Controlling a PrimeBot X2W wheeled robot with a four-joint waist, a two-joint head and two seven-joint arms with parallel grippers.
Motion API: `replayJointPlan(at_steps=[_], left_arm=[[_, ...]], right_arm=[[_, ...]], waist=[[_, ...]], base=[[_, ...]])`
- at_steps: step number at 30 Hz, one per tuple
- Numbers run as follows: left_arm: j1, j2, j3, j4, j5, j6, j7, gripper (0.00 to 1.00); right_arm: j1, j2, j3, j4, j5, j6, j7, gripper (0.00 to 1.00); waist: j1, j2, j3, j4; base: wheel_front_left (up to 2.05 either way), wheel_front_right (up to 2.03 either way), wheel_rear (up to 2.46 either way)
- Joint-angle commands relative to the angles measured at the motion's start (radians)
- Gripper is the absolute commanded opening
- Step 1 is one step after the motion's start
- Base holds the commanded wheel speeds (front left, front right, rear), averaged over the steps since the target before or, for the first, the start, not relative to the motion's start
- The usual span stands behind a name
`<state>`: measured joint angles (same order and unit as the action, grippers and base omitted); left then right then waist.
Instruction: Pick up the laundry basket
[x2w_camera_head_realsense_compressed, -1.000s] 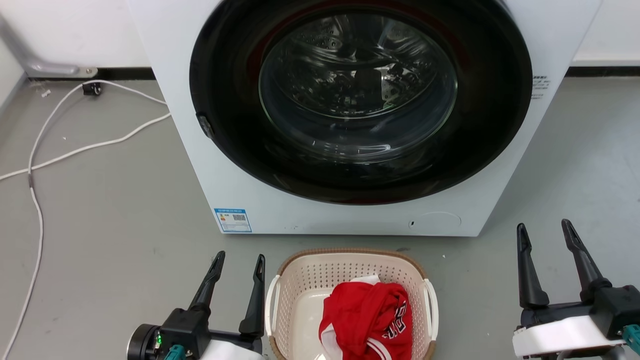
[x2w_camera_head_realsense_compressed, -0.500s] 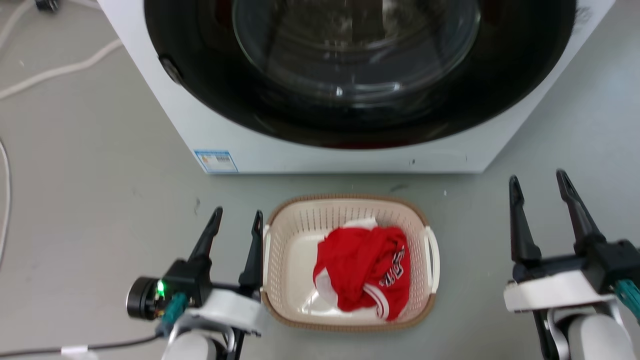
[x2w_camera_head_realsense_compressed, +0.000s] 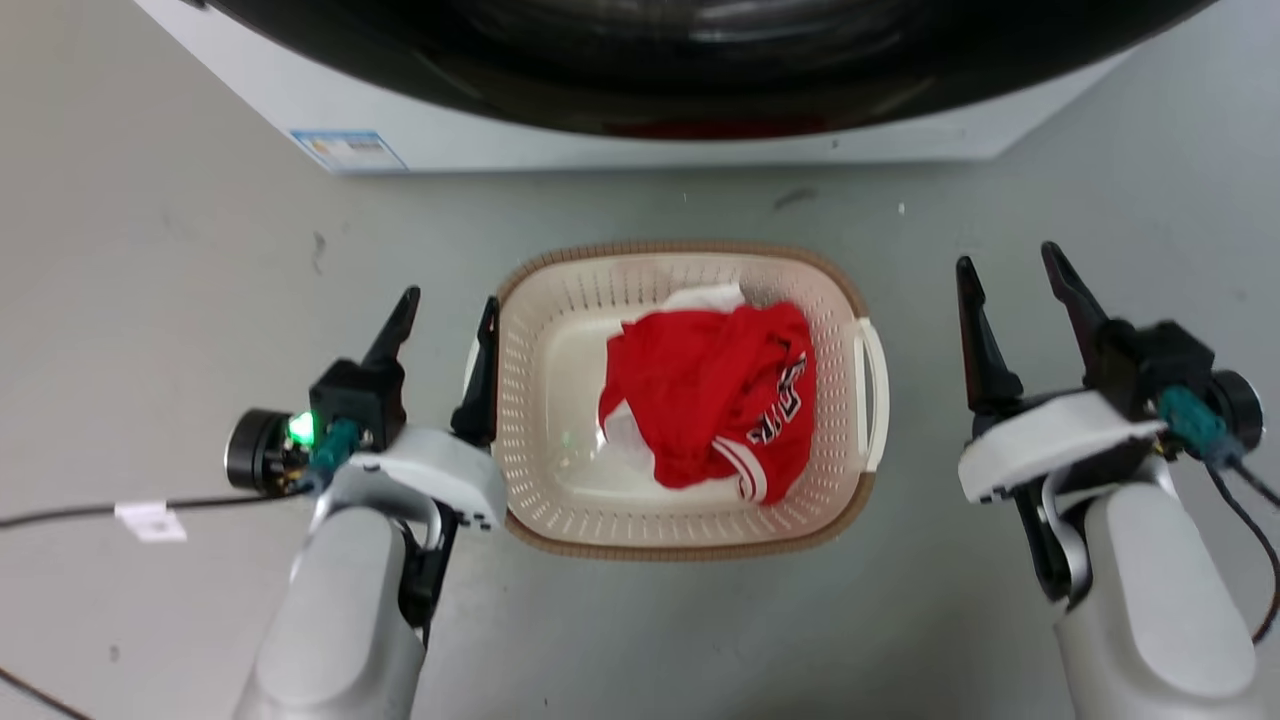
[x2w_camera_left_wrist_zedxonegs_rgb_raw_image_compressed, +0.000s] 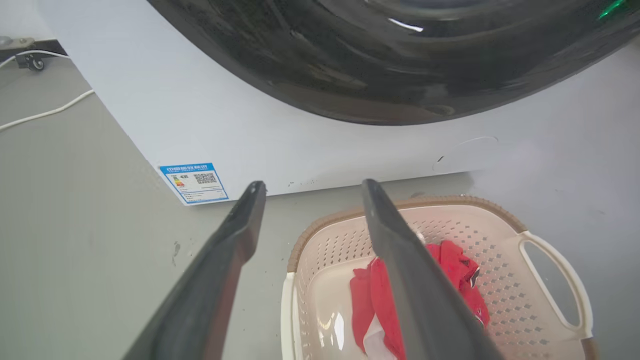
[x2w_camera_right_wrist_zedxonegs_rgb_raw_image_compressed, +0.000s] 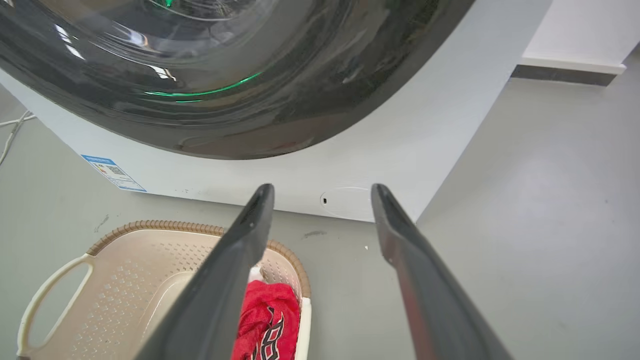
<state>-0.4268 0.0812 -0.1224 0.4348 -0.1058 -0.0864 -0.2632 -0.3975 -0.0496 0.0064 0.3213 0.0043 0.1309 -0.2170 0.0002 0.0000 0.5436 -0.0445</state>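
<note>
The laundry basket (x2w_camera_head_realsense_compressed: 540, 400) stands on the grey floor in front of the washing machine, cream and perforated with a brown rim and white side handles. A crumpled red garment (x2w_camera_head_realsense_compressed: 710, 400) lies inside it. My left gripper (x2w_camera_head_realsense_compressed: 449, 300) is open at the basket's left side, its inner finger over the left rim. In the left wrist view, the left handle (x2w_camera_left_wrist_zedxonegs_rgb_raw_image_compressed: 286, 310) of the basket (x2w_camera_left_wrist_zedxonegs_rgb_raw_image_compressed: 500, 240) shows between the fingers of that gripper (x2w_camera_left_wrist_zedxonegs_rgb_raw_image_compressed: 313, 184). My right gripper (x2w_camera_head_realsense_compressed: 1008, 258) is open, a short gap right of the right handle (x2w_camera_head_realsense_compressed: 875, 390). From the right wrist, this gripper (x2w_camera_right_wrist_zedxonegs_rgb_raw_image_compressed: 323, 187) overlaps the basket (x2w_camera_right_wrist_zedxonegs_rgb_raw_image_compressed: 125, 260).
The white washing machine (x2w_camera_head_realsense_compressed: 600, 140) with its dark round door rises just beyond the basket. A black cable (x2w_camera_head_realsense_compressed: 60, 515) with a white tag trails from my left wrist across the floor. A white cord (x2w_camera_left_wrist_zedxonegs_rgb_raw_image_compressed: 45, 112) lies left of the machine. Open grey floor (x2w_camera_right_wrist_zedxonegs_rgb_raw_image_compressed: 550, 225) lies to the right.
The head camera has tilted down, so the machine has slid up that view and the whole basket now shows. The right gripper stands nearer the basket's right handle. Both grippers stay open.
</note>
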Motion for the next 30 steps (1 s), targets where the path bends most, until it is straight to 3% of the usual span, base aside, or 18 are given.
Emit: replayJointPlan(at_steps=[1, 15, 30], left_arm=[[-0.038, 0.012, 0.001, 0.036, 0.007, -0.005, -0.003, 1.0], [-0.293, 0.073, -0.056, 0.472, 0.021, -0.035, 0.049, 1.0], [-0.444, 0.079, -0.211, 0.686, -0.095, -0.043, 0.132, 1.0]], right_arm=[[-0.042, -0.001, 0.001, 0.036, 0.019, 0.0, 0.008, 1.0], [-0.263, -0.001, 0.075, 0.441, 0.041, 0.0, 0.044, 1.0], [-0.435, -0.001, 0.196, 0.727, 0.163, 0.0, 0.176, 1.0]], waist=[[-0.0002, 0.0, 0.07, -0.014], [-0.0002, 0.0, 0.185, -0.029], [-0.0002, 0.0, 0.256, -0.026]], base=[[0.0, 0.0, 0.0], [0.0, 0.0, 0.0], [0.0, 0.0, 0.0]])
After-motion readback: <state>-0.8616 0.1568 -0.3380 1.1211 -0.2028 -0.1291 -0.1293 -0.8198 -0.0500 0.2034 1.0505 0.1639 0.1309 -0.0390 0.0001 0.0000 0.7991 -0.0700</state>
